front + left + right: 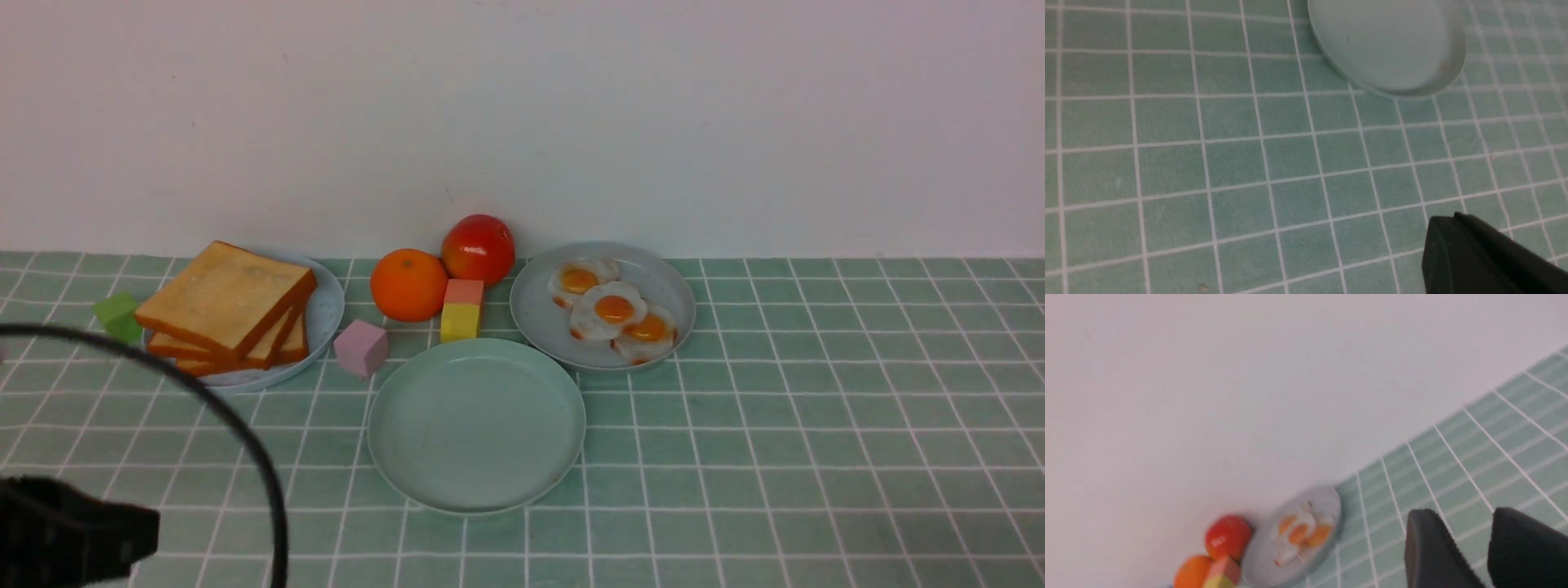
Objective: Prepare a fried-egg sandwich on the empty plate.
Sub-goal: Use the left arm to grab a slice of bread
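Mint plate bare, both arms moving empty-handed.

On the left, the left gripper moves high over bare tiles, jaws pressed together on nothing. The toast slices sit stacked on the pale blue plate, probably the first pick for a base. In the centre the empty plate lies nearest the robot, handy to either arm. To its right, three fried eggs overlap on the grey plate. The right gripper, jaws apart and empty, faces them from well off.
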Robot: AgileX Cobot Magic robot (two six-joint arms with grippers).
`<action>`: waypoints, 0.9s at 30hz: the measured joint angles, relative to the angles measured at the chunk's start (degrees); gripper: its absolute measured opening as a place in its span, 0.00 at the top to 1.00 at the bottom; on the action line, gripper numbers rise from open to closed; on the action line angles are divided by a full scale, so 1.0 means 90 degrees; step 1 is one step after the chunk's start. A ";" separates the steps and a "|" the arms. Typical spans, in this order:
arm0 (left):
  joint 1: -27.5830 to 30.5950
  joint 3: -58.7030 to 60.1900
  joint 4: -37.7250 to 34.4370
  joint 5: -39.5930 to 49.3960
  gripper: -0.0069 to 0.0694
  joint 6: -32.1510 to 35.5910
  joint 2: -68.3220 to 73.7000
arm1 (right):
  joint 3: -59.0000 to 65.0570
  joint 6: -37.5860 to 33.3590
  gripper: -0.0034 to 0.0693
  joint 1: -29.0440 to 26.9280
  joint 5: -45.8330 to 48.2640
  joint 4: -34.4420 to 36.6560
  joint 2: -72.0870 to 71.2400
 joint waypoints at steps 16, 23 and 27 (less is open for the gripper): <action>0.0000 -0.2551 0.1335 -0.2377 0.93 0.0416 0.4375 | -0.5573 -0.2882 0.96 0.0835 0.6061 -0.0516 0.3699; 0.0000 -0.3557 0.2336 -0.2458 0.74 0.0677 0.5969 | -0.6092 -0.3176 0.95 0.1147 0.6365 -0.0184 0.4529; 0.0000 -0.3786 0.2458 -0.2860 0.54 0.0714 0.6490 | -0.6097 -0.3306 0.95 0.1146 0.6386 -0.0144 0.4576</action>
